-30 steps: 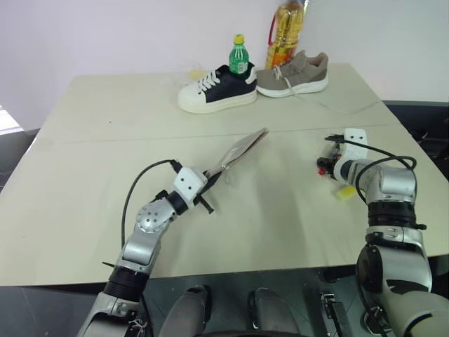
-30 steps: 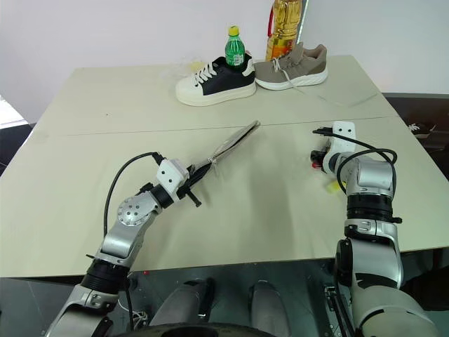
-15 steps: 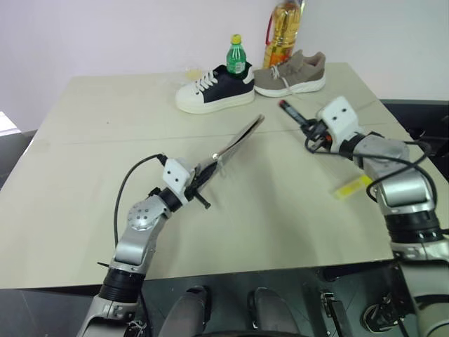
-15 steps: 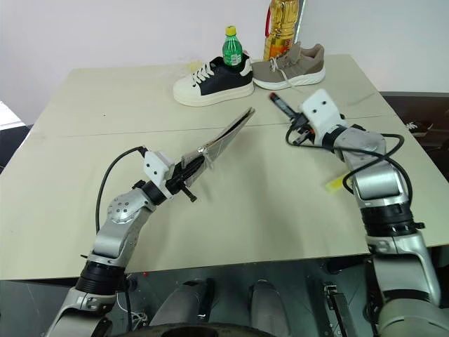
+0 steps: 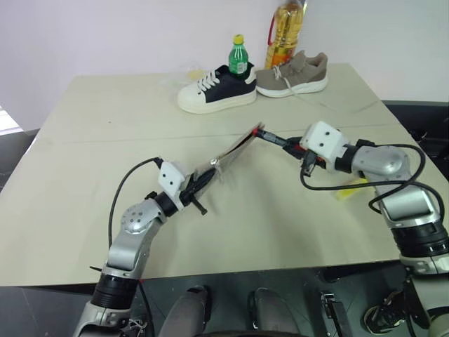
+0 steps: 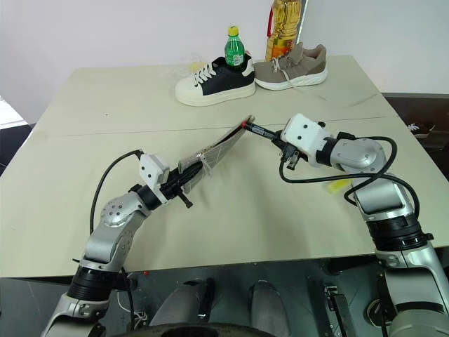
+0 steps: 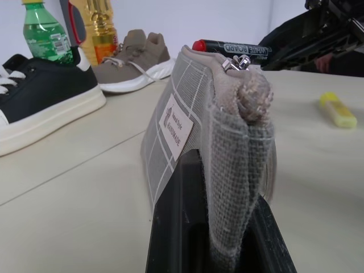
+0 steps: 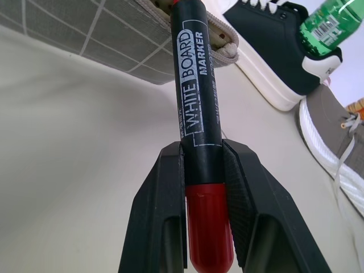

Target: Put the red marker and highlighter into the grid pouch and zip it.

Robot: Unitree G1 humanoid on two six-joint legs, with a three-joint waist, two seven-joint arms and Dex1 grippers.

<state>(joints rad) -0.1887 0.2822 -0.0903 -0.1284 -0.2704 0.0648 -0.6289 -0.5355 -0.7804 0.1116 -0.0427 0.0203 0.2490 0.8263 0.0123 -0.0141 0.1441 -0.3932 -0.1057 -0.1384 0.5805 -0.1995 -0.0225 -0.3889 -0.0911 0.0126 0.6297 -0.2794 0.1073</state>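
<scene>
Left end effector (image 5: 198, 184), nearest the robot, is clenched on the near end of the pouch (image 5: 231, 153). Pouch is held off the worktop (image 5: 98, 140), standing on edge. Its long axis runs from the near left up toward the far right, with the zipper end highest. White label shows on the side face in the left wrist view. Pouch sits much as it did a second ago; the left arm has barely shifted.

Right end effector (image 6: 279, 140) grips the marker (image 6: 261, 133), fingers (image 8: 239, 187) pinched on its barrel where the black part meets the red part. A second ago this end effector was low at the worktop's right side, next to the highlighter. Half a second ago it was raised, with the marker pointing away toward the shoes. Now it has swung left. The marker lies near level, long axis running right to left, its tip at the pouch's raised zipper end. Whether the tip is inside the opening I cannot tell.

Highlighter (image 5: 345, 191) lies flat on the worktop just left of the right forearm, untouched, in the same spot as before.

At the far edge: black-and-white shoe (image 5: 214, 90), green bottle (image 5: 239, 56), grey shoe (image 5: 295, 73), oil bottle (image 5: 286, 31). All unchanged.
</scene>
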